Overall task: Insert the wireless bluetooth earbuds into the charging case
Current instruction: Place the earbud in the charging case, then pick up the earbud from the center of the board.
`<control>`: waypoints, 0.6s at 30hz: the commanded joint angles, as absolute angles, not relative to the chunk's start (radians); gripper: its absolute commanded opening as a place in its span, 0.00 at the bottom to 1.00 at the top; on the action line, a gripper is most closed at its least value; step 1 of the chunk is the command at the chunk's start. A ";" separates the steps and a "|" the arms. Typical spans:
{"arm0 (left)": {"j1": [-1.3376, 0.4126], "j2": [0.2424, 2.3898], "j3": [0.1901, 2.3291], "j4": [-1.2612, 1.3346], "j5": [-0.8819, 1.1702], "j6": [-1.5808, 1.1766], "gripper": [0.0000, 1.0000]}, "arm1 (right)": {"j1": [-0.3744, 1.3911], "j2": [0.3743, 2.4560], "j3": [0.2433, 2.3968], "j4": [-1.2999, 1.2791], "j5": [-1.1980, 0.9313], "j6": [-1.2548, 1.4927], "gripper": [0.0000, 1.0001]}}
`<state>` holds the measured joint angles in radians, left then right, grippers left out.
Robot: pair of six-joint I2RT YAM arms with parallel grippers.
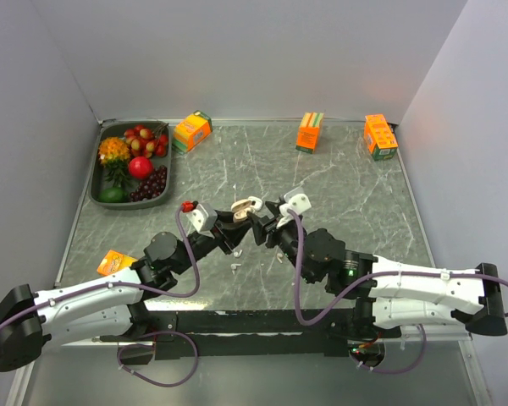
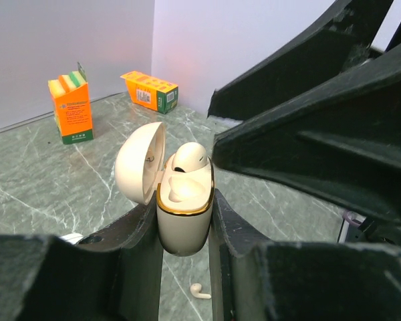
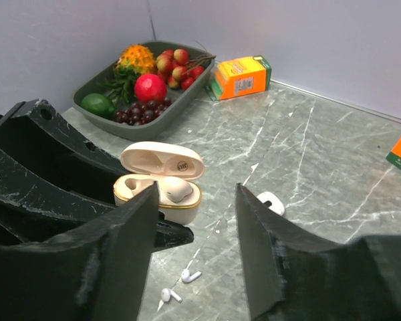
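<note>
grey marbled surface [image 1: 347, 182], left end effector [image 2: 185, 224] clamped on the charging case [image 3: 162, 195], lid flipped open, right end effector [image 3: 196, 190] fingers apart just beside it, one earbud [image 2: 189, 159] sitting inside, three loose earbuds [image 3: 190, 275] lying on the surface below

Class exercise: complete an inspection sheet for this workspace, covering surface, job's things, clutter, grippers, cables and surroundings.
Surface: grey-green marbled tabletop with white veins.
Job's things: small beige rounded plastic charging case open, one tiny beige plastic earbud seated inside; two white earbuds and another beige one loose on the tabletop.
Clutter: dark green tray of fruit; three orange cartons along the far edge; a fourth orange carton beside the left arm.
Grippers: left gripper shut on the charging case; right gripper open, empty, close to it.
Cables: purple cables loop along both arms.
Surroundings: plain pale walls on three sides.
</note>
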<state>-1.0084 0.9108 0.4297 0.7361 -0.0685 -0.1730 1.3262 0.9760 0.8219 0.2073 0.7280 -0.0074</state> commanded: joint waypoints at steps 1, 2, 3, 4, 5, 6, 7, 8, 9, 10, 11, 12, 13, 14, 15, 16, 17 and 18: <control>-1.009 0.887 0.434 0.793 -0.080 -0.172 0.01 | 1.335 0.919 0.887 0.175 0.756 -0.002 0.62; -1.008 0.885 0.433 0.793 -0.083 -0.172 0.01 | 1.335 0.913 0.893 0.167 0.758 -0.002 0.64; -1.008 0.884 0.433 0.793 -0.084 -0.173 0.01 | 1.338 0.894 0.896 0.150 0.765 0.017 0.64; -1.009 0.881 0.431 0.792 -0.084 -0.173 0.01 | 1.336 0.881 0.897 0.146 0.779 0.021 0.65; -1.008 0.879 0.430 0.790 -0.087 -0.173 0.01 | 1.336 0.864 0.894 0.144 0.788 0.018 0.65; -1.008 0.873 0.428 0.788 -0.090 -0.173 0.01 | 1.336 0.835 0.893 0.127 0.799 0.017 0.66; -1.008 0.870 0.426 0.784 -0.092 -0.173 0.01 | 1.335 0.824 0.894 0.103 0.804 0.021 0.66; -1.008 0.859 0.422 0.781 -0.095 -0.172 0.01 | 1.330 0.816 0.911 0.065 0.834 0.032 0.66; -1.008 0.853 0.420 0.776 -0.097 -0.169 0.01 | 1.315 0.818 0.926 0.005 0.851 0.050 0.66; -1.008 0.845 0.416 0.769 -0.097 -0.167 0.01 | 1.299 0.822 0.943 -0.144 0.859 0.124 0.66; -1.008 0.822 0.402 0.761 -0.100 -0.166 0.01 | 1.280 0.830 0.971 -0.243 0.835 0.177 0.67; -1.008 0.809 0.391 0.761 -0.103 -0.166 0.01 | 1.257 0.841 0.979 -0.317 0.797 0.230 0.67; -1.008 0.793 0.379 0.759 -0.109 -0.164 0.01 | 1.196 0.848 0.979 -0.371 0.752 0.324 0.68; -1.008 0.758 0.356 0.749 -0.110 -0.166 0.01 | 1.163 0.856 0.976 -0.488 0.688 0.374 0.68; -1.008 0.738 0.345 0.743 -0.112 -0.163 0.01 | 1.129 0.876 0.971 -0.535 0.584 0.420 0.69; -1.008 0.720 0.333 0.735 -0.118 -0.164 0.01 | 1.094 0.883 0.960 -0.572 0.540 0.486 0.70; -1.008 0.680 0.313 0.726 -0.121 -0.166 0.01 | 1.071 0.894 0.927 -0.598 0.493 0.500 0.70; -1.009 0.661 0.304 0.707 -0.123 -0.172 0.01 | 1.052 0.932 0.916 -0.627 0.398 0.521 0.70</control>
